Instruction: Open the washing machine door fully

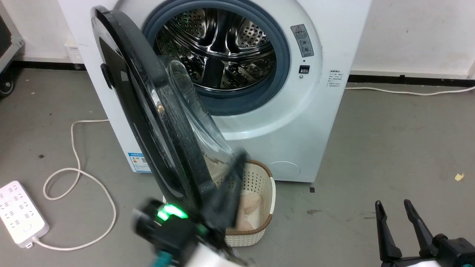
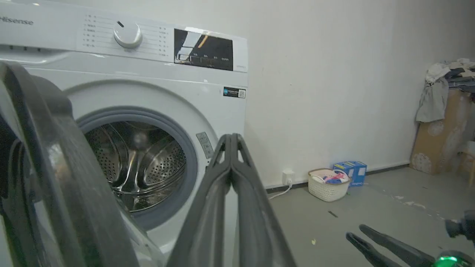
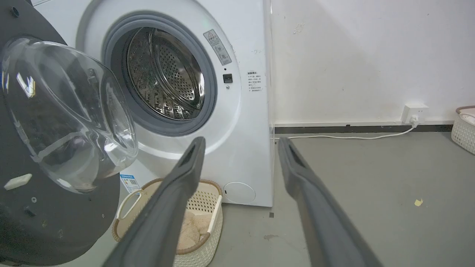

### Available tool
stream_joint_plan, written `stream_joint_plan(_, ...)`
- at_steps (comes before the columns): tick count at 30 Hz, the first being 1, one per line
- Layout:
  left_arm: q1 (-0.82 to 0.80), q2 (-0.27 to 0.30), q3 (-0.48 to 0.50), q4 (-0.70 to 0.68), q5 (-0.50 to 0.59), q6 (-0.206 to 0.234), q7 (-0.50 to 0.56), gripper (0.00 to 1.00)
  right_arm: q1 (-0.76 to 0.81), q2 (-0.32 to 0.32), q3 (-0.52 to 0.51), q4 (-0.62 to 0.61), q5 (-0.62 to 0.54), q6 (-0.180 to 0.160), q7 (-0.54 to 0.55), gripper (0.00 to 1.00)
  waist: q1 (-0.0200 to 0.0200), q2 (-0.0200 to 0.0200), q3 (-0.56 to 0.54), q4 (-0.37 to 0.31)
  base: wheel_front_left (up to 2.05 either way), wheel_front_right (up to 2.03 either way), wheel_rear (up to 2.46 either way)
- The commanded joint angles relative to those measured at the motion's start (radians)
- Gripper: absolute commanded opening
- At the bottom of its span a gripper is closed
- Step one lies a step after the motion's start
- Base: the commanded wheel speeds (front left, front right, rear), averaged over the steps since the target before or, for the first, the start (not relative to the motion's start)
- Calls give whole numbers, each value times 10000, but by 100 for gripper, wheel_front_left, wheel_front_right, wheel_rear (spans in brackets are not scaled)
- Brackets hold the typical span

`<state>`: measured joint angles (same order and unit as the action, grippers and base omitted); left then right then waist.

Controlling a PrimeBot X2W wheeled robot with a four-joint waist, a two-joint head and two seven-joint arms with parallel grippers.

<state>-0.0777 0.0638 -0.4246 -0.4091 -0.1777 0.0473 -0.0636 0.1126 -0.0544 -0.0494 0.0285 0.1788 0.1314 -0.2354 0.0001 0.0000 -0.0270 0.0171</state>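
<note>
currently: washing machine door (image 1: 126, 92), a glossy black disc with a clear bulging glass bowl, swung out from the front of the washing machine (image 1: 319, 122). it is hinged at the machine's left side and stands near edge-on to the head camera, bowl turned toward the machine.
drum opening (image 1: 219, 48): grey rubber ring, perforated steel inside, uncovered by the door.
blue sticker (image 1: 139, 163): low on the machine's white front, just left of the door's lower rim.
basket (image 1: 259, 185): cream, perforated, brown-trimmed, on the floor against the foot of the machine, under the door's bowl; pale cloth inside.
left gripper (image 2: 231, 138): jaws closed, fingers pressed together with nothing between them. in the head view it is blurred, rising beside the door's bottom rim and over the basket; contact with the door cannot be told.
right gripper (image 1: 392, 204): jaws open and empty, well above the bare floor, well apart from the machine.
power strip (image 1: 20, 213): white, on the floor at the machine's left, with a looped white cable (image 1: 76, 148).
</note>
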Motion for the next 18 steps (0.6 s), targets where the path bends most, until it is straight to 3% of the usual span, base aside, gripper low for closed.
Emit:
stream_joint_plan(1,375,-40,-345,551,-90,-66,-116,0,-138,41,51,54,52,-7,-72,100,-1,0,49,-18,0,0,0)
stream_joint_plan(6,664,-68,-775,2289,-125,3,-560,0,-212,41,96,108,37,-7,-98,100,-1,0,179,-85,0,0,0)
stream_joint_plan(11,572,-70,-548,3907,-307,193,-743,0,-242,41,72,119,-49,-7,-91,100,-1,0,258,-102,0,0,0)
stream_joint_plan(18,480,26,13,5124,-509,458,-1392,0,-136,41,124,124,-95,-7,-40,100,-1,0,263,265,0,0,0)
